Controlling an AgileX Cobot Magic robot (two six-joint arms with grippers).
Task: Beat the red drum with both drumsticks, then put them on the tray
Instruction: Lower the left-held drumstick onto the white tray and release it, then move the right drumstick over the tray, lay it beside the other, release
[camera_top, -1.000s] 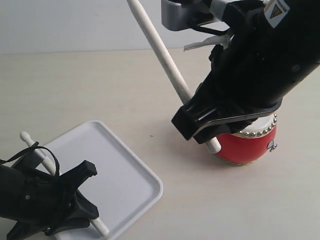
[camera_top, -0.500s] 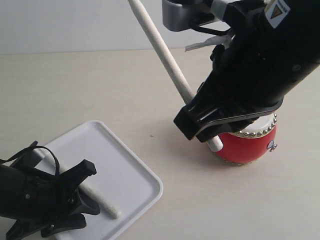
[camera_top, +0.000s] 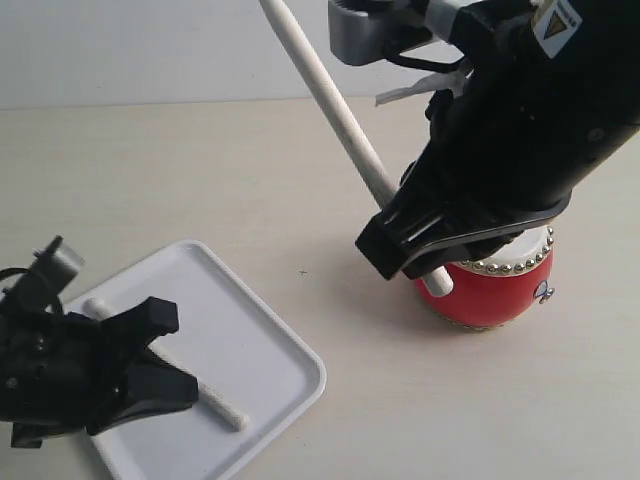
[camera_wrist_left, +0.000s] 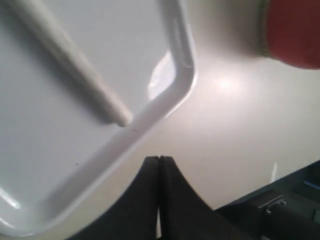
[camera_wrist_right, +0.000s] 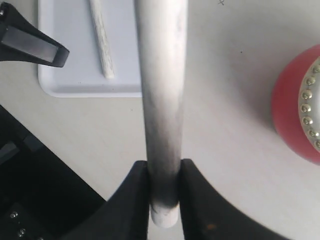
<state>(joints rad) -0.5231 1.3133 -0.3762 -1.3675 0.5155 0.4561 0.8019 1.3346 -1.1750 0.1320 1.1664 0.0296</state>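
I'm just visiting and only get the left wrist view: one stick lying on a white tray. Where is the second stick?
Observer: The second drumstick is clamped in the right end effector, tilted steeply upward.
Operator: And the red blob at the corner of my picture?
Observer: That is the red drum, standing on the table, with a cream top ringed by metal studs.
Operator: Is the held stick touching the drum?
Observer: Not that I can see; the right wrist view shows a gap between its gripped end and the drum.
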